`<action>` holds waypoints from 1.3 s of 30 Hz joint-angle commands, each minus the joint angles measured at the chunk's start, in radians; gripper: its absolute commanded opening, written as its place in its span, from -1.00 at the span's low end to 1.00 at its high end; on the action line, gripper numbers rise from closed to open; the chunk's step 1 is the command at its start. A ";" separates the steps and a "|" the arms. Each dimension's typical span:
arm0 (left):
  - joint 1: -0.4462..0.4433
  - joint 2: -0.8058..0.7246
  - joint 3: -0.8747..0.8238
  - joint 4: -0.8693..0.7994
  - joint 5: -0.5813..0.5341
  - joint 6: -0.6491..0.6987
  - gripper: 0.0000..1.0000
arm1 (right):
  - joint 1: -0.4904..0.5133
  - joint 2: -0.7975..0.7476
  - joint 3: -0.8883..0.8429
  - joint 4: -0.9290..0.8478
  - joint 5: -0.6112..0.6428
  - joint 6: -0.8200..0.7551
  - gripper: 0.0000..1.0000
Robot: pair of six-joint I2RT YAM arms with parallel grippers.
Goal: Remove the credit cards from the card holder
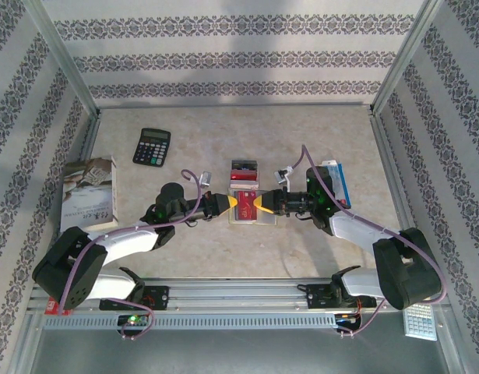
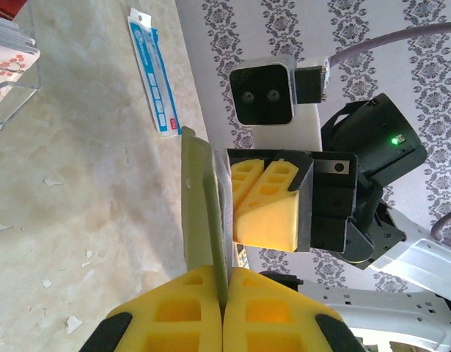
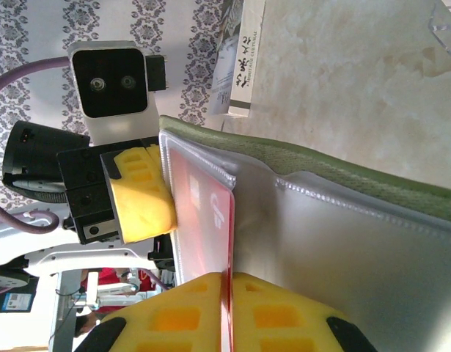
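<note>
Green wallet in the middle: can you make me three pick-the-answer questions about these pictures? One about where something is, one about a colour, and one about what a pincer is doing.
1. Where is the calculator?
A) back left on the table, farther away than the book
B) on top of the book
C) at the near edge by the arm bases

2. What colour is the card nipped by the right pincer?
A) blue
B) red
C) black

3. The left pincer is:
A) wide open
B) shut on the card holder's green flap
C) shut on the calculator

Answers:
1 A, the top view shows it back left, past the book.
2 B, the right wrist view shows a red edge pinched in it.
3 B, the left wrist view shows the flap clamped in it.
</note>
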 commanded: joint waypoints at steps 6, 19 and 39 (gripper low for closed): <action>-0.011 -0.023 0.010 0.036 -0.014 0.016 -1.00 | -0.015 -0.017 -0.021 0.015 -0.022 -0.028 -0.81; -0.010 -0.021 0.006 0.038 -0.020 0.015 -1.00 | -0.026 -0.019 -0.030 0.015 -0.026 -0.031 -0.69; -0.010 0.002 0.011 0.070 -0.005 -0.002 -0.60 | 0.005 -0.002 -0.009 0.021 -0.013 -0.028 -0.86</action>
